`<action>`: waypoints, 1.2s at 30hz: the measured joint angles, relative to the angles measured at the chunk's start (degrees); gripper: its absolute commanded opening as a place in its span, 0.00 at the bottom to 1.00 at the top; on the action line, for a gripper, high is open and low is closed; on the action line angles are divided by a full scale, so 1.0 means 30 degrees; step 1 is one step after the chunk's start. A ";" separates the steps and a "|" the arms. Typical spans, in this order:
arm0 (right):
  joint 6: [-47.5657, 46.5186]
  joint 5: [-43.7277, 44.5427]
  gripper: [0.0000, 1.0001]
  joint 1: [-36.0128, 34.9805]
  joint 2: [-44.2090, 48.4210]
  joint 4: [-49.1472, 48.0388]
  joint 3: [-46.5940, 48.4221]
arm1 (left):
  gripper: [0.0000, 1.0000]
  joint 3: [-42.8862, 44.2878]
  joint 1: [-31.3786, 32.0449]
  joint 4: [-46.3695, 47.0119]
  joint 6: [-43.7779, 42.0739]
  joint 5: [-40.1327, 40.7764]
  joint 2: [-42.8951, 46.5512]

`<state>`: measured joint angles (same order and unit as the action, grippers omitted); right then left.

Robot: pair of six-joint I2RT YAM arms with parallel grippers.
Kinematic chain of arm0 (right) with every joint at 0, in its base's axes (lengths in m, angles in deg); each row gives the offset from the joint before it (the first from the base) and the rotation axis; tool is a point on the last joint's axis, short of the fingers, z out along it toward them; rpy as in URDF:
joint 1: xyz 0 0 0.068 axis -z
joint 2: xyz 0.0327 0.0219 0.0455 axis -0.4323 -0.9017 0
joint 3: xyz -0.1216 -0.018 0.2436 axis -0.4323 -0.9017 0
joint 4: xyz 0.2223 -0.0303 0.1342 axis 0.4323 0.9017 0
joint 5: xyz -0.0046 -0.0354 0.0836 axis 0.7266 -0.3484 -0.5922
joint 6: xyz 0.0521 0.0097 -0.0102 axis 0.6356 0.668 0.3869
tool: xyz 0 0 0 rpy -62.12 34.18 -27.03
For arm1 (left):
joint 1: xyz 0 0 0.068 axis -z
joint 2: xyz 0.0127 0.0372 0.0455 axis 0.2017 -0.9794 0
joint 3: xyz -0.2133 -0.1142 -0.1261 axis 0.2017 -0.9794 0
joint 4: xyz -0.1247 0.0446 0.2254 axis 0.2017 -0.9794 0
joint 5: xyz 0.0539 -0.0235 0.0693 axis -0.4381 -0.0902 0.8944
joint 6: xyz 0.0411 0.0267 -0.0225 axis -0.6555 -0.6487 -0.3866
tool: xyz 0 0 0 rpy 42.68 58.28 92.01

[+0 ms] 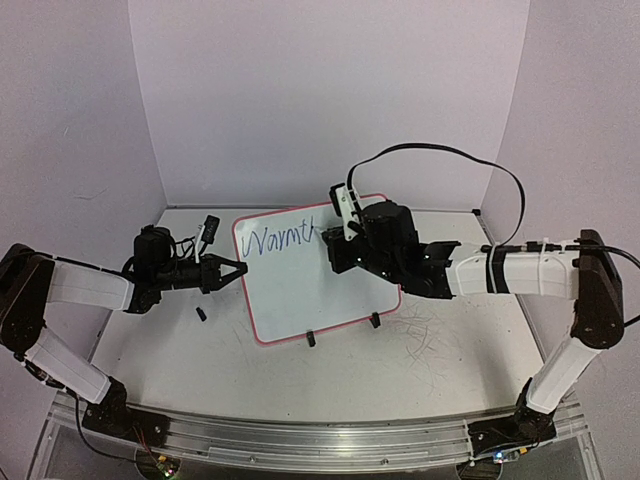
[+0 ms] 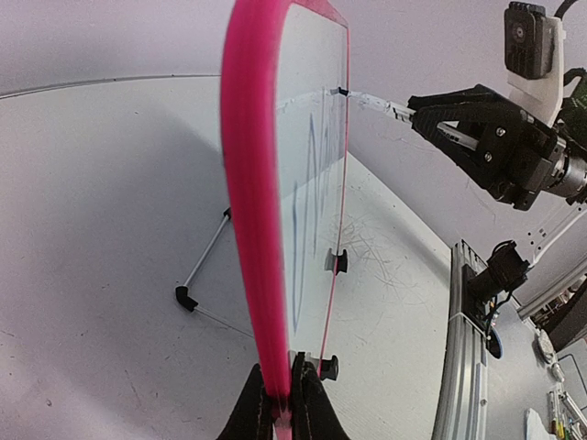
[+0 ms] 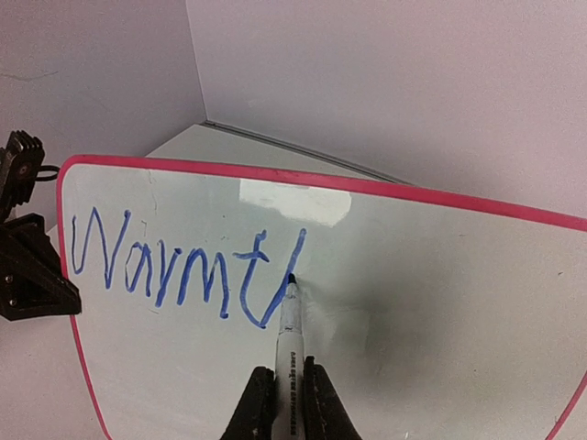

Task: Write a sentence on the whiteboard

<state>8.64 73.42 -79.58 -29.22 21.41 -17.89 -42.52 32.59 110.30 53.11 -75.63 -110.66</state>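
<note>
The whiteboard (image 1: 300, 280), white with a pink-red frame, stands tilted on its wire stand mid-table. Blue script (image 1: 280, 240) along its top reads "Warmt" plus one long stroke; it also shows in the right wrist view (image 3: 174, 270). My left gripper (image 1: 235, 268) is shut on the board's left frame edge (image 2: 252, 229), seen edge-on in the left wrist view. My right gripper (image 1: 335, 250) is shut on a white marker (image 3: 290, 353); its dark tip (image 3: 292, 278) touches the board (image 3: 440, 302) on the last stroke.
A small black cap-like piece (image 1: 201, 314) lies on the table left of the board. The stand's black feet (image 1: 311, 338) sit at the board's front. Grey scribble marks (image 1: 430, 335) cover the tabletop on the right. Purple walls close in the back and sides.
</note>
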 measured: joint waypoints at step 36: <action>0.0928 0.0498 0.00 0.0079 0.0318 0.0005 -0.0538 | 0.00 0.0000 0.0000 -0.0020 0.0000 0.0013 -0.0007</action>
<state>11.43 74.91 -79.34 -28.26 21.42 -19.51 -42.52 32.59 110.24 53.11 -75.59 -110.68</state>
